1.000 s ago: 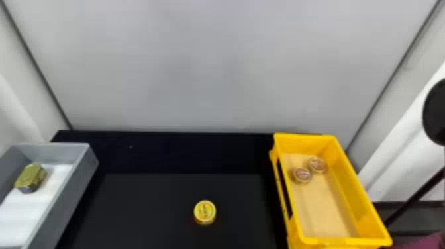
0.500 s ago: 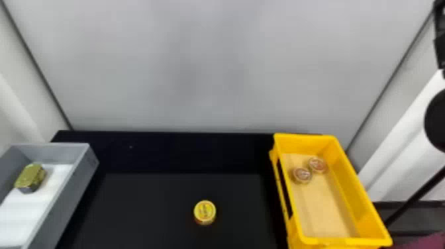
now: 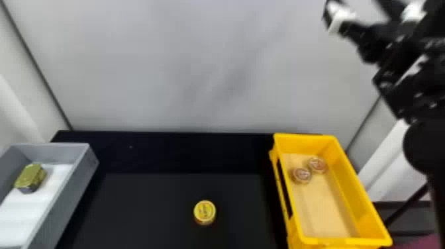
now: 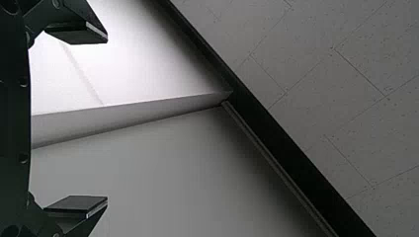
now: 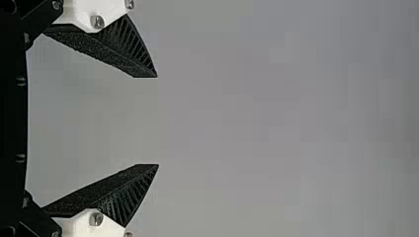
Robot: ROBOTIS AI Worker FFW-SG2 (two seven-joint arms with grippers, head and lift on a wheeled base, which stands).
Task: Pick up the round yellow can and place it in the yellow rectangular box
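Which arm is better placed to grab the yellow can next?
Probably the right. The right gripper is open, its arm raised toward the side of the yellow box, where the can must go. The left gripper, open too, faces wall and ceiling.

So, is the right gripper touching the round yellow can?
Apart. The head view shows the can on the black table, away from the right arm; in the right wrist view, the right gripper is open and empty.
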